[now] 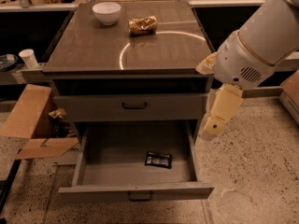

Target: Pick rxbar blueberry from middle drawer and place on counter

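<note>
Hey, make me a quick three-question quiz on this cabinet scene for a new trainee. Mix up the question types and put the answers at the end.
1. True or false: the white bowl and the golden snack packet sit on the counter, touching each other.
2. Multiple choice: the rxbar blueberry lies A) beside the bowl, B) in the open middle drawer, C) inside the bowl.
3. Fill in: in the camera view, the end effector hangs off the ____ side of the cabinet, outside the drawer.

Key: 1 false, they stand apart. 2 B. 3 right.
</note>
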You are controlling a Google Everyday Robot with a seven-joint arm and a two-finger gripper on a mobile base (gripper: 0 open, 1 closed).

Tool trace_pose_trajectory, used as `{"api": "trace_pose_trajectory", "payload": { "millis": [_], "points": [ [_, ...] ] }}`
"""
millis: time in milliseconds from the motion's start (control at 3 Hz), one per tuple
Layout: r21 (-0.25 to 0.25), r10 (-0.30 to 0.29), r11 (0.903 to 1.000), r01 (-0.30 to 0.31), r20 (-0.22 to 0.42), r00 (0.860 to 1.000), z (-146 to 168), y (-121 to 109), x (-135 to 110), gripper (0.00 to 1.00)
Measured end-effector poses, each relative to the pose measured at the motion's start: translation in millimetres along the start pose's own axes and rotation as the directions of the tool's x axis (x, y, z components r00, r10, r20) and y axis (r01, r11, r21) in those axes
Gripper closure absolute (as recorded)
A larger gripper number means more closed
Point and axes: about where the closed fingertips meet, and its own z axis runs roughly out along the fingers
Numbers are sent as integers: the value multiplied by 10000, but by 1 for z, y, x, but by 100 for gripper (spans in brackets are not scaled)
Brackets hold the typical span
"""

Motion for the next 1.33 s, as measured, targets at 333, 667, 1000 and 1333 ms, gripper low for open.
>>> {"api": "trace_pose_trajectory", "payload": {
  "millis": [333, 667, 1000, 1333],
  "points": [
    [0, 0, 10000, 0, 0, 10000, 0, 0, 0, 0],
    [3, -60, 10000, 60, 12, 10000, 13, -2, 4, 0],
    [-265, -217, 9994, 224, 274, 9994, 68, -8, 28, 0],
    [-246, -239, 9994, 262, 901, 9956, 131, -22, 56, 0]
  ]
}}
